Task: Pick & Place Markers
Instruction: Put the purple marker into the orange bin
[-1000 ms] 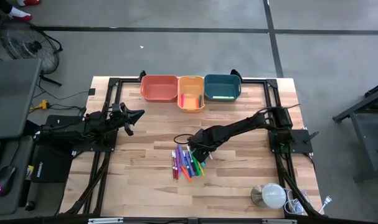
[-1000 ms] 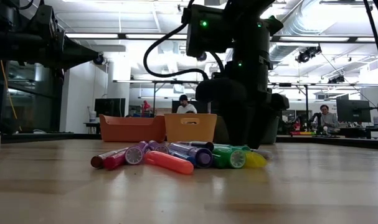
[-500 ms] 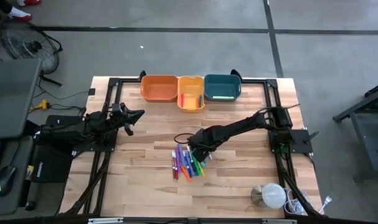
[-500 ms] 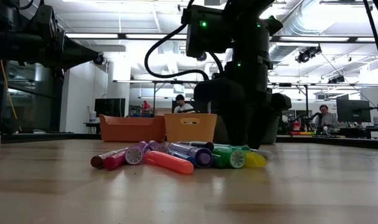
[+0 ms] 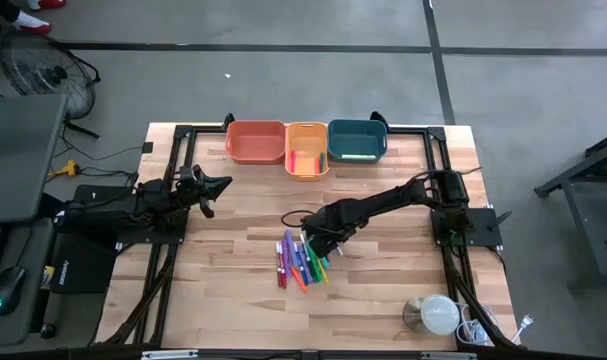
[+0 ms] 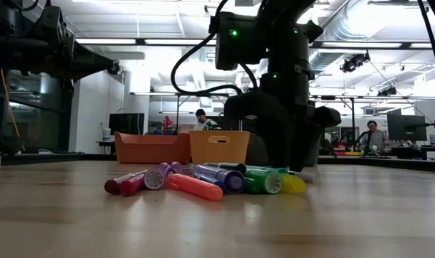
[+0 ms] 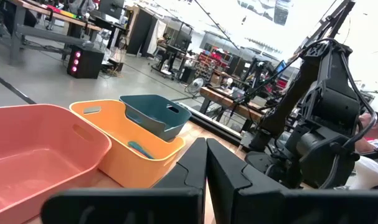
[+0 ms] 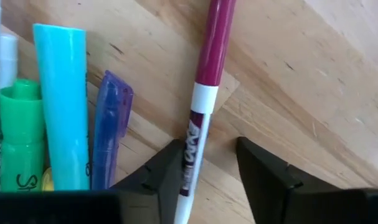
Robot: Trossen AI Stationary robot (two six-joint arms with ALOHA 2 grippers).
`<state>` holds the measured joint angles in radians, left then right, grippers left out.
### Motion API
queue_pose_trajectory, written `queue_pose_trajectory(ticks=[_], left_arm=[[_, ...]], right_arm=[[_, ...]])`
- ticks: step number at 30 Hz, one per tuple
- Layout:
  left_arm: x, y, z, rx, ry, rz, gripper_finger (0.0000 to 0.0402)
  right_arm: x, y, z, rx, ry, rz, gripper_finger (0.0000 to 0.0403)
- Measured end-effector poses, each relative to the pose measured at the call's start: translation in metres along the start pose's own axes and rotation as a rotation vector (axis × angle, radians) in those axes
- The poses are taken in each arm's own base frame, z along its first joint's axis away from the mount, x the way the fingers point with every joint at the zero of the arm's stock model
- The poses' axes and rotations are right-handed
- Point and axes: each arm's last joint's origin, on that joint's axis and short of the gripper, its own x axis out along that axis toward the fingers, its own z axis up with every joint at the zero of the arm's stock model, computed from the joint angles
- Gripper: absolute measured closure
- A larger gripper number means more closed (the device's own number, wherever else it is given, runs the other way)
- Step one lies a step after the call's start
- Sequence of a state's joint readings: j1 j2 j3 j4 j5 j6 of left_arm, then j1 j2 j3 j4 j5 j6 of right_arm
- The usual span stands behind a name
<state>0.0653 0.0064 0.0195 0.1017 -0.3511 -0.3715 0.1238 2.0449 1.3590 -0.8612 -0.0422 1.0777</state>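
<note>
Magenta and white, one marker [image 8: 204, 93] lies flat on the wooden worktop [image 5: 383, 290] between the two dark fingers [image 8: 164, 171] of the right tool [image 5: 316, 238]; the fingers stand either side of its white barrel with a gap on one side, so the tool is not clenched on it. Its long axis runs straight ahead of the fingers. Beside it lie a purple marker [image 8: 108, 130], a light blue one [image 8: 63, 99] and a green one [image 8: 17, 134], roughly parallel. From above, the markers [image 5: 301, 262] lie in a loose row mid-worktop, long axes mostly toward the bins [image 5: 305, 144] at the far edge. Bare wood lies open on all sides. The left tool [image 5: 221, 183] hovers clenched, empty, near the left edge.
</note>
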Motion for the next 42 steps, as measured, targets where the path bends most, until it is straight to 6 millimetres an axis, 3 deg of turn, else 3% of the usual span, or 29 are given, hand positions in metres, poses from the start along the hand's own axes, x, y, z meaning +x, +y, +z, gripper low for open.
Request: queue_pose_trajectory(ticks=[11, 20, 26, 33, 42], left_arm=[[0.0, 0.0, 0.0, 0.0, 0.0, 0.0, 0.0399], [0.0, 0.0, 0.0, 0.0, 0.001, 0.0, 0.0399], [0.0, 0.0, 0.0, 0.0, 0.0, -0.001, 0.0399], [0.0, 0.0, 0.0, 0.0, 0.0, -0.001, 0.0399], [0.0, 0.0, 0.0, 0.0, 0.0, 0.0, 0.0399]], right_arm=[[0.0, -0.001, -0.001, -0.001, 0.007, -0.009, 0.0382], [-0.001, -0.003, 0.003, -0.032, 0.054, 0.021, 0.0386], [-0.014, -0.012, 0.013, -0.08, 0.044, 0.059, 0.0387], [-0.06, -0.031, 0.025, -0.203, -0.067, 0.112, 0.0388], [-0.152, -0.081, 0.01, -0.306, -0.315, 0.128, 0.0388]])
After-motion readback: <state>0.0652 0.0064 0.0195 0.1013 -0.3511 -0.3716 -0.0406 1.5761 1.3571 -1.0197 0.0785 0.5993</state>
